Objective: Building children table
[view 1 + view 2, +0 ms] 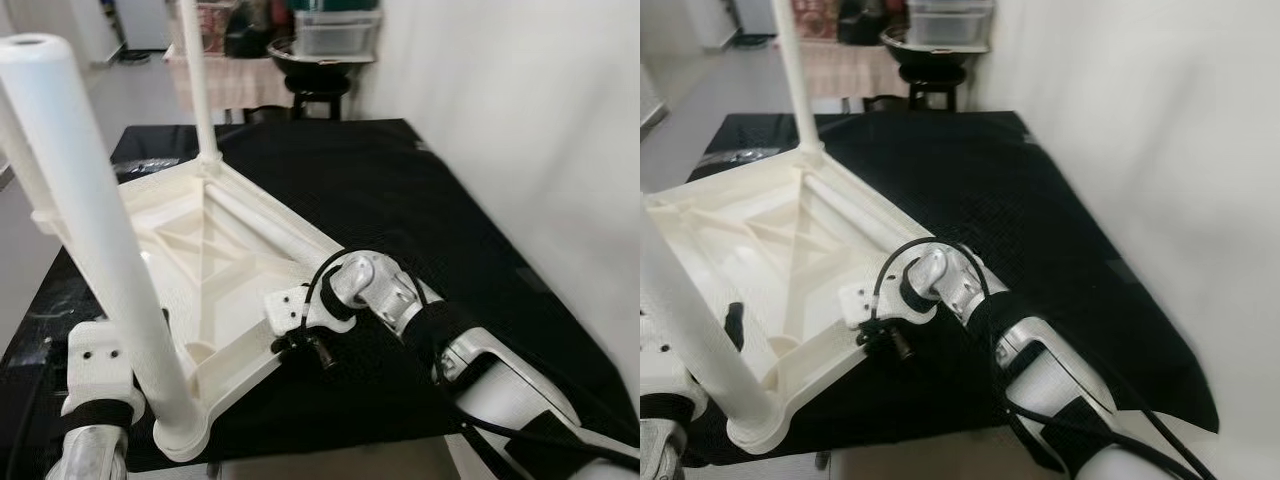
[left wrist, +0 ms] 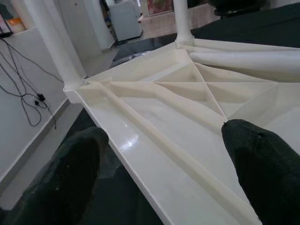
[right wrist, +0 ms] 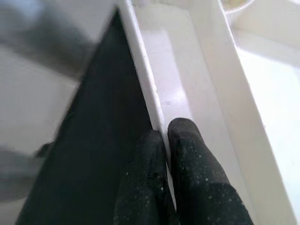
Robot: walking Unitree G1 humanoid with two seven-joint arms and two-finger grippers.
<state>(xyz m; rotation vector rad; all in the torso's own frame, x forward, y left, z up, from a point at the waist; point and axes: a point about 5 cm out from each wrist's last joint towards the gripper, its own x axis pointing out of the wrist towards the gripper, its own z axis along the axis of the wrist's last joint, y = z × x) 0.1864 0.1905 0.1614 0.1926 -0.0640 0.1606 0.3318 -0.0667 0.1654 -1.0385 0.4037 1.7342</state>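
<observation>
A: Location of children's table point(image 1: 215, 265)?
B: Upside down on black cloth point(image 1: 400, 190) over the worktop, ribbed underside up. Near corner just inside the cloth's front edge.

A: Legs fitted?
B: Near leg point(image 1: 95, 230) seated in the near corner socket, leaning toward the camera. Far leg point(image 1: 198, 80) upright in the far corner. Third leg point(image 2: 51, 42) standing in the left corner, seen in left wrist view. Loose leg point(image 1: 275, 230) lying flat along the table's right rim.

A: Right gripper point(image 3: 166, 140)?
B: At the table's front right edge. Fingers pinched narrow onto the thin rim, one finger outside over the cloth, one inside the tray.

A: Left gripper point(image 2: 164, 159)?
B: Low at the table's near left side. Fingers point(image 2: 262, 173) spread wide, holding nothing, pointing across the ribbed underside.

A: Background?
B: Black stool point(image 1: 318, 95) beyond the worktop, carrying a clear bin point(image 1: 338, 32). White wall point(image 1: 530, 120) at right. Cables point(image 2: 28, 89) against the left wall.
</observation>
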